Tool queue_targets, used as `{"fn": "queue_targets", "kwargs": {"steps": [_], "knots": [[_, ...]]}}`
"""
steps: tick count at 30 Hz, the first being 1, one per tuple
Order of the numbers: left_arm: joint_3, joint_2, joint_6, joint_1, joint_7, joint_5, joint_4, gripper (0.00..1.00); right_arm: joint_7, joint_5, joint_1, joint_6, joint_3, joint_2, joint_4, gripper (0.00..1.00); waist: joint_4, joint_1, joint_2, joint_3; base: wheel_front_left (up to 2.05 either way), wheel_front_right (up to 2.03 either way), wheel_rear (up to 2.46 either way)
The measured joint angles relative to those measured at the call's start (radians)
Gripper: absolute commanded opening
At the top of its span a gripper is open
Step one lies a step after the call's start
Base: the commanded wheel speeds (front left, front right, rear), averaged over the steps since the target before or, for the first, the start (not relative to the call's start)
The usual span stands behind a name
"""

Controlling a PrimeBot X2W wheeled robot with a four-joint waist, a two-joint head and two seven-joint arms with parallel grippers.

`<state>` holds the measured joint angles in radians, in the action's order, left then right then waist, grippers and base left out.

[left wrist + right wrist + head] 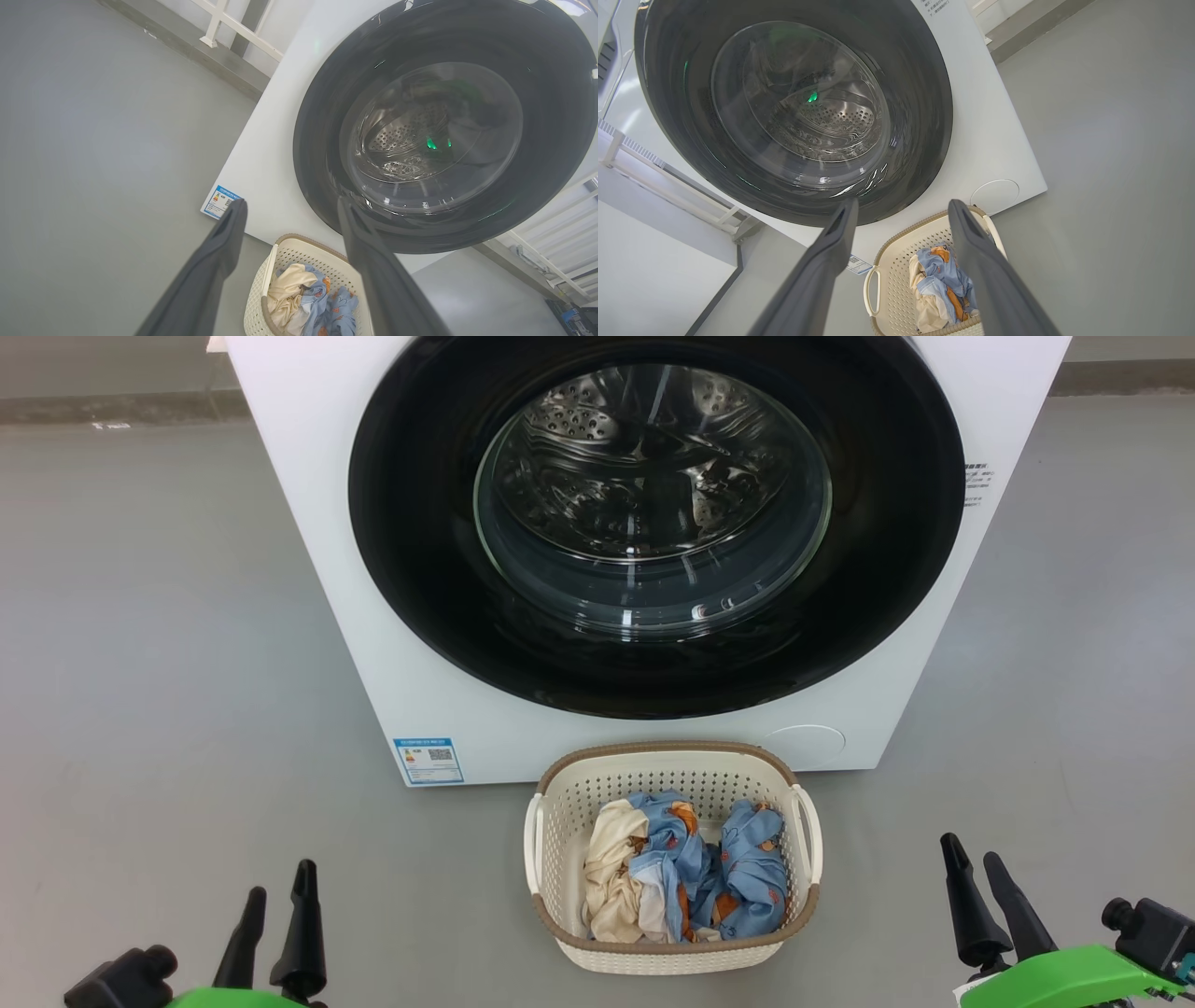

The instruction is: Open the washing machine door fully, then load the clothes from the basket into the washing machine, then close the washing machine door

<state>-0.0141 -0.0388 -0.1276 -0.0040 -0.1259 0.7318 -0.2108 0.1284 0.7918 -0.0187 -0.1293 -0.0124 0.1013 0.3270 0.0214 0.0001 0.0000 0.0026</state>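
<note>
Head view showed door (420,523) closed, clothes (695,877) in the basket (667,749) near it, left claw (280,879) and right claw (971,849) spread apart, empty

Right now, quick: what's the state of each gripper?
Left gripper: open, fingers apart, holding nothing.
Right gripper: open, fingers apart, holding nothing.

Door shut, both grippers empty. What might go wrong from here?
1. The basket stands just in front of the washing machine door; the swinging door may knock it.
2. The door's glossy black rim shows no clear handle, so a grip may slip.
3. The clothes lie tangled; lifting one may drag others onto the floor.
</note>
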Motion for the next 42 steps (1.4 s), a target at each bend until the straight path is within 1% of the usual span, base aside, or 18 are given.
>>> {"fn": "queue_targets", "kwargs": {"steps": [15,27,42], "knots": [[-0.011,-0.007,0.000,0.000,-0.044,-0.162,0.016,1.00,0.043,-0.140,0.000,0.000,-0.022,0.004,-0.002,1.00,-0.001,0.0000,0.0001,0.000,0.00,0.00,0.00],[-0.016,-0.009,0.000,0.000,-0.079,-0.283,0.026,1.00,0.077,-0.253,0.000,0.000,-0.030,0.019,-0.007,1.00,-0.004,0.0000,0.0001,0.001,0.00,0.00,0.00],[-0.034,-0.016,0.000,0.000,-0.121,-0.428,0.046,1.00,0.117,-0.412,0.001,0.000,-0.042,0.024,-0.017,1.00,-0.005,0.0000,0.0000,0.001,0.00,0.00,0.00]]}}
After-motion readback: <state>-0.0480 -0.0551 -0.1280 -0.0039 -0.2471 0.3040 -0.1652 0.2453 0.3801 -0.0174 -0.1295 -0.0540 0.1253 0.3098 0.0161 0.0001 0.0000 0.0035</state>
